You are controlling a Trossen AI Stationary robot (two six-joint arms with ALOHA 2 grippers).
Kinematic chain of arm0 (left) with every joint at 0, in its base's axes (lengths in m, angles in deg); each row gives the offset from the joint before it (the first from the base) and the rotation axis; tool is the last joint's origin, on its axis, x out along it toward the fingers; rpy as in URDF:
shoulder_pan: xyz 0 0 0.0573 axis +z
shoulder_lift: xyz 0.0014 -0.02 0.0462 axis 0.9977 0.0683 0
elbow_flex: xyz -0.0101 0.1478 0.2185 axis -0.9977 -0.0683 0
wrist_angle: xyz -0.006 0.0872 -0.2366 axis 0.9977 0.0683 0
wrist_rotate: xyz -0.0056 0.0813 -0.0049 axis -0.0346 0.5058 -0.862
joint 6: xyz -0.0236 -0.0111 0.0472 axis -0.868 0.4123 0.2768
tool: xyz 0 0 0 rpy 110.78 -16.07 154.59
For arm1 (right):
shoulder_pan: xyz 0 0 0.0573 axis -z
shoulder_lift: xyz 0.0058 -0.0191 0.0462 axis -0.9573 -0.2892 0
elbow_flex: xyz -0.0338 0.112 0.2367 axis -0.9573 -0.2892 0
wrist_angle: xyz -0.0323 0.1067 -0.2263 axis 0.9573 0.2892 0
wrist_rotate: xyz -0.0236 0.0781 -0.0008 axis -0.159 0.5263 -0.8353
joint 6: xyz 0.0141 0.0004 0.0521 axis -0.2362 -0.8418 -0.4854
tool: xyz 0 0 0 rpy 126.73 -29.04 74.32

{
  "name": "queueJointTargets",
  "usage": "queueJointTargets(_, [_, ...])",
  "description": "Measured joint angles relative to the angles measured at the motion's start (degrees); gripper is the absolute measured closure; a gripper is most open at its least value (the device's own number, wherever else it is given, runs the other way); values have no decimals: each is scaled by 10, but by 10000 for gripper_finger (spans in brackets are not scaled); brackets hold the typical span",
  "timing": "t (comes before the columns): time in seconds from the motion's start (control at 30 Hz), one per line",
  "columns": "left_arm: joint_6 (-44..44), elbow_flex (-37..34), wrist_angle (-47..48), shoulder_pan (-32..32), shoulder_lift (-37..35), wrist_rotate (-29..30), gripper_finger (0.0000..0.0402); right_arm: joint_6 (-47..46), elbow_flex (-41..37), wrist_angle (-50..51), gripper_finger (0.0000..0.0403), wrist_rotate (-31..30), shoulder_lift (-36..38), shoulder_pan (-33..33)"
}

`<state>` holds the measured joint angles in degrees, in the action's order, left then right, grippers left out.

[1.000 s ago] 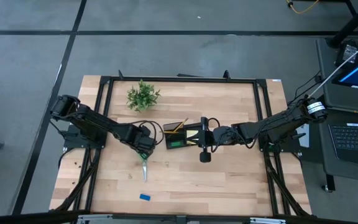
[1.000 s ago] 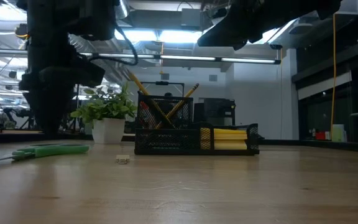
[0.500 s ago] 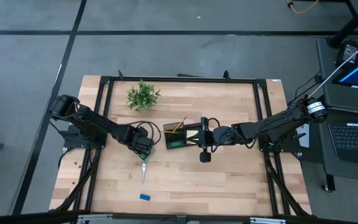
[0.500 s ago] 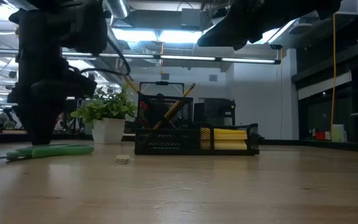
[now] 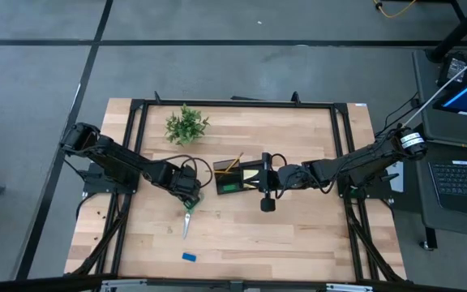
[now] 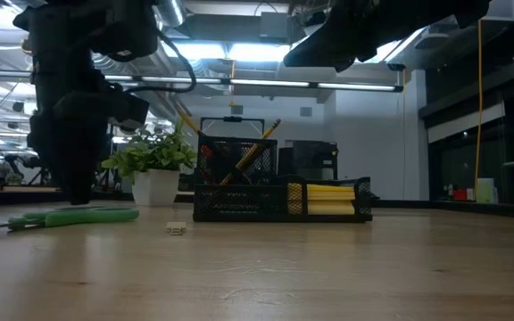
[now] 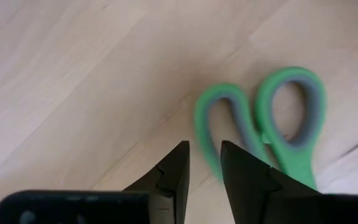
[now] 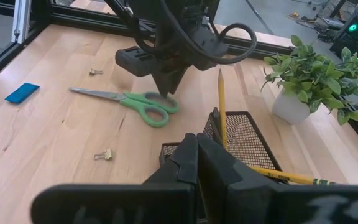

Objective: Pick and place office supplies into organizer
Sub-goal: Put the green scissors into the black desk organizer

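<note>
The green-handled scissors point(image 5: 186, 219) point(image 8: 129, 99) lie flat on the table, handles toward the far edge. My left gripper point(image 5: 190, 199) point(image 7: 204, 149) points down at the handle loops point(image 7: 260, 124), its fingers a narrow gap apart. The black mesh organizer point(image 5: 237, 180) point(image 6: 279, 201) holds yellow pencils point(image 8: 221, 106) and a yellow sticky-note pad point(image 6: 328, 198). My right gripper point(image 5: 261, 181) point(image 8: 197, 142) hovers shut over the organizer's right end. A small blue block point(image 5: 189, 257) lies near the near edge. My left gripper comes from above, fingers pointing down, right beside the scissors' handle loops point(image 8: 160, 104). One finger point(image 7: 247, 174) stands in front of a loop in the wrist view. I cannot tell whether it touches the scissors, which lie flat on the table.
A potted plant point(image 5: 186, 124) point(image 6: 154, 160) stands at the far left behind the organizer. Two small binder clips point(image 8: 103, 154) point(image 8: 94, 72) lie near the scissors. Black frame rails point(image 5: 136, 146) run along the table's sides. Bare wood lies toward the near edge.
My left gripper has come down close to the scissors' handles, swaying a little toward the left edge and back. The scissors have shifted slightly on the table, the blade tip swinging toward the left. My right arm has kept still.
</note>
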<state>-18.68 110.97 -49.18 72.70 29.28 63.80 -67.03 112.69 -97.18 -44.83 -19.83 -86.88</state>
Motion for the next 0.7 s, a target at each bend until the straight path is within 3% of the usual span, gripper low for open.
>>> queueJointTargets(0.7, [55,0,-16,0,38,10,315,0,0,0,393,0,0,0])
